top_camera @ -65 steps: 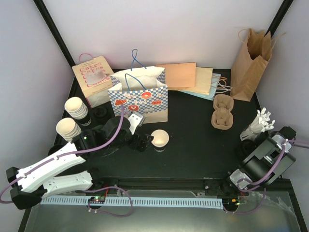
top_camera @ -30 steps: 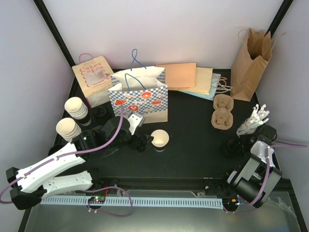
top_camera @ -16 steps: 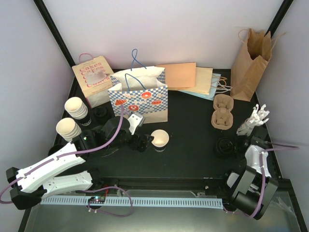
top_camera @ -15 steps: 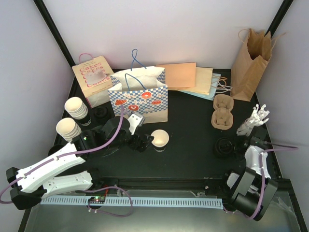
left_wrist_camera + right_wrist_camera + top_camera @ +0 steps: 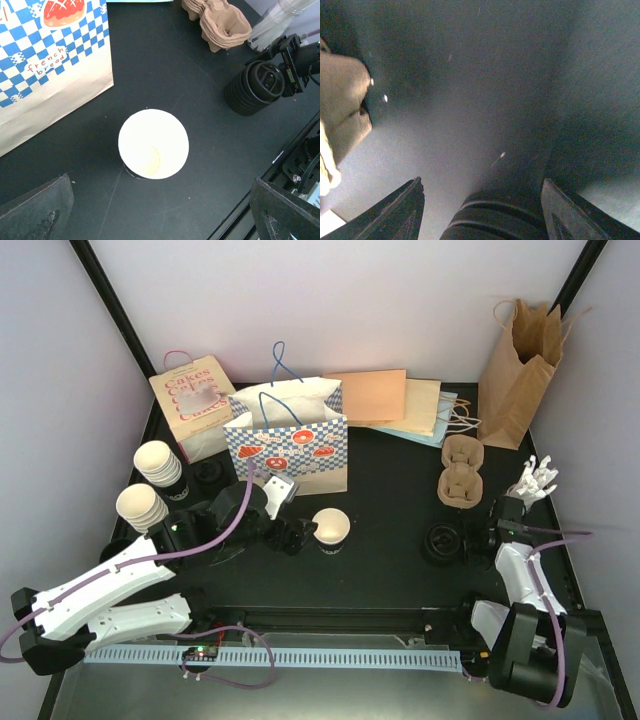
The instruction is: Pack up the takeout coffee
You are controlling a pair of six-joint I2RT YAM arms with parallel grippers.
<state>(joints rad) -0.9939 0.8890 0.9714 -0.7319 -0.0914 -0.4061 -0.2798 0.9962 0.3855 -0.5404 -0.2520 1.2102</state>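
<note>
Right wrist view: the right pincer (image 5: 481, 211), partly open, grasps the stack of black lids (image 5: 492, 225) between its fingers at the bottom of the frame, on the black table (image 5: 470, 100). In the left wrist view the left pincer (image 5: 160, 212) gapes wide and empty above one upright cream paper cup (image 5: 153, 144) at centre, with the checked bag (image 5: 50, 65) at upper left and that stack at right.

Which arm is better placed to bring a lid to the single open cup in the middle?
Right. The stack of black lids sits between the right gripper fingers, to the right of the cup. The left gripper is open beside the cup and has no lid.
</note>
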